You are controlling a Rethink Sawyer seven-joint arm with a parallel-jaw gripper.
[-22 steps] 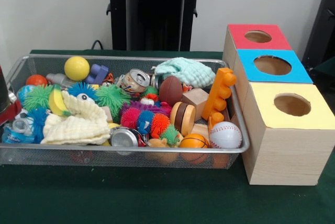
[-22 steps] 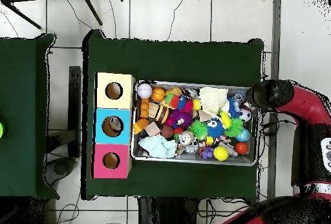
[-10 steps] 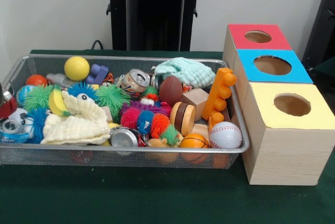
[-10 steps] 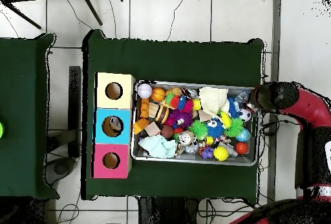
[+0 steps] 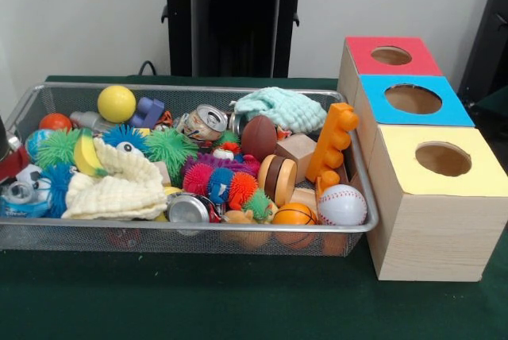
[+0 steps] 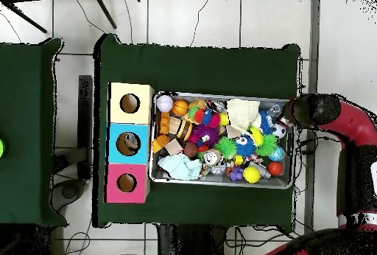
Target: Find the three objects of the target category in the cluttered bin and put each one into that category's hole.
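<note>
Three wooden boxes sit in a row touching the wire bin (image 5: 198, 233) on the green table (image 5: 238, 308) in the front view: a red-topped box (image 5: 390, 56), a blue-topped box (image 5: 413, 99) and a yellow-topped box (image 5: 440, 161), each with one round hole. The bin is packed: a yellow ball (image 5: 117, 103), a baseball (image 5: 341, 204), a mini basketball (image 5: 294, 214), a brown football (image 5: 259, 137), a crushed can (image 5: 206, 122), a cream cloth (image 5: 119, 181), a mint cloth (image 5: 279, 108), an orange block (image 5: 332, 141) and spiky balls. A bit of red and black arm (image 5: 9, 161) pokes in at the bin's left end.

From overhead, the arm's end (image 6: 313, 110) hangs at the bin's right edge, right by a soccer-pattern ball (image 6: 279, 130). The tool is closing; can't tell if it's holding anything.
</note>
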